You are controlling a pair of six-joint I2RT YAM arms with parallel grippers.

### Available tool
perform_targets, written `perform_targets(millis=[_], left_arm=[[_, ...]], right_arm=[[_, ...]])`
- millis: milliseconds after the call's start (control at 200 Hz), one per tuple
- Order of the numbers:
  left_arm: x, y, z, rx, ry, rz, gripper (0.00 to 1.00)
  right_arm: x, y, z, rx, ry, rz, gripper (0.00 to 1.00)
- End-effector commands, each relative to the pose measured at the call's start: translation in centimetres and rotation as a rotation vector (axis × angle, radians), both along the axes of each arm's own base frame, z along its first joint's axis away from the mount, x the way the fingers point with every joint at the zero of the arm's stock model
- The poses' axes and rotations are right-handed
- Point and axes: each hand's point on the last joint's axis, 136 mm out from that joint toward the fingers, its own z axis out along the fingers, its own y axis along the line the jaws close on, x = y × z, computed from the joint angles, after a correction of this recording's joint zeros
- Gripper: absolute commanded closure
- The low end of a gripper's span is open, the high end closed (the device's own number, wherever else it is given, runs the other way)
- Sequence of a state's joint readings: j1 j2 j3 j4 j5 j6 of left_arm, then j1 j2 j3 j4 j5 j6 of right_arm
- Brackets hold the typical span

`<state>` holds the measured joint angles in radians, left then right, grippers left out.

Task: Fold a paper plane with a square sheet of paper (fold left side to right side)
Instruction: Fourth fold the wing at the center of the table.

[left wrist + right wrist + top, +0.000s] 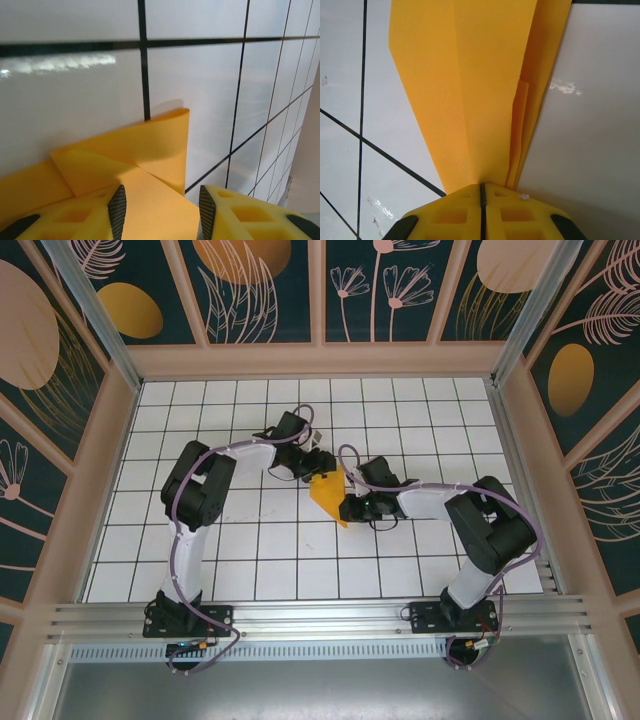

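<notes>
The orange-yellow sheet of paper point(328, 494) lies mid-table, folded into a tapering wedge with its point toward the near side. In the left wrist view the paper point(150, 150) shows layered flaps, and one corner curls up off the tile. My left gripper point(162, 212) is open above the paper's far end, a finger point(117, 210) on each side and nothing pinched. My right gripper point(481, 192) is shut on the narrow near end of the paper point(470, 90), whose stacked folded edges run along the right. In the top view the left gripper point(312, 466) and right gripper point(350, 508) flank the paper.
The white gridded table point(250, 560) is bounded by a raised pinkish wall point(320, 362) on three sides. A metal rail point(320, 618) with both arm bases runs along the near edge. Both arms reach in toward the middle.
</notes>
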<state>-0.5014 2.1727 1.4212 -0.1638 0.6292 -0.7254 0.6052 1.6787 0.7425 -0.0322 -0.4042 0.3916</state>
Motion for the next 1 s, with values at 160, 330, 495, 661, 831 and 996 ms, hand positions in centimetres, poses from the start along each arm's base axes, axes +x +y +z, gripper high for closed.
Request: perform_targets(millis=[160, 330, 495, 661, 831, 996], left_arm=[[6.6, 4.9, 0.4, 0.107, -0.149, 0.095, 0.52], [6.7, 5.1, 4.5, 0.086, -0.228, 0.085, 0.52], [3.2, 5.5, 6.8, 0.029, -0.251, 0.085, 0.54], [-2.9, 2.7, 5.8, -0.011, -0.202, 0.003, 0.56], [-6.8, -0.4, 3.6, -0.052, -0.118, -0.022, 0.58], [-8.0, -2.2, 2.3, -0.073, -0.072, -0.041, 0.6]], right_arm=[[-5.2, -4.6, -5.7, -0.234, 0.199, 0.002, 0.9], [-5.1, -4.9, -5.7, -0.251, 0.194, -0.006, 0.9], [-5.2, -5.3, -5.8, -0.271, 0.192, -0.01, 0.9], [-5.1, -5.5, -5.8, -0.28, 0.187, -0.011, 0.9], [-4.9, -5.3, -5.6, -0.276, 0.184, -0.016, 0.91], [-4.9, -5.3, -5.5, -0.275, 0.18, -0.015, 0.91]])
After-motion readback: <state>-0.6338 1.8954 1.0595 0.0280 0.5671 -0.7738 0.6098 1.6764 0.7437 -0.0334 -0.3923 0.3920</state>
